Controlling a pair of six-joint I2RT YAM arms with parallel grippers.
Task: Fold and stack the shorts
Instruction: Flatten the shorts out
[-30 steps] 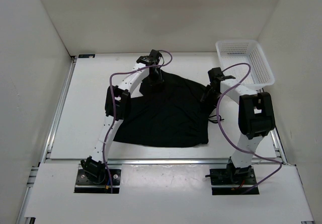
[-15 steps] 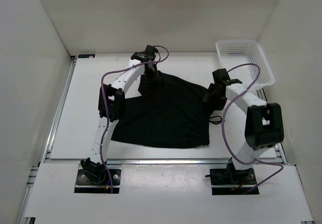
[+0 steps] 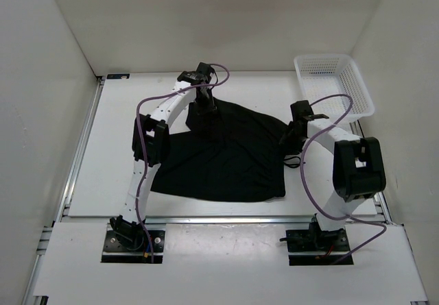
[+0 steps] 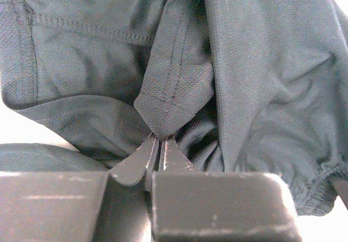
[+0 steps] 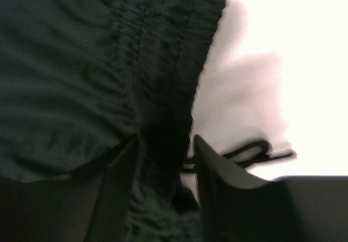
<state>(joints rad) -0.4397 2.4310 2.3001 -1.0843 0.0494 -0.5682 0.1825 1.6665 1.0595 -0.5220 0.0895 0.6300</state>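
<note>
The black shorts (image 3: 226,157) lie spread across the middle of the white table. My left gripper (image 3: 208,116) is shut on a hemmed corner of the shorts (image 4: 173,84) at their far left and holds it lifted, the fabric bunched under it. My right gripper (image 3: 291,135) is open at the shorts' right edge, its jaws either side of the gathered waistband (image 5: 157,90). The thin black drawstring (image 5: 247,150) lies on the table just beside the right finger.
A white mesh basket (image 3: 334,86) stands at the back right corner. White walls close in the table on three sides. Purple cables loop off both arms above the cloth.
My left gripper has raised the shorts' far corner a little. My right gripper has shifted slightly along the right edge of the shorts.
</note>
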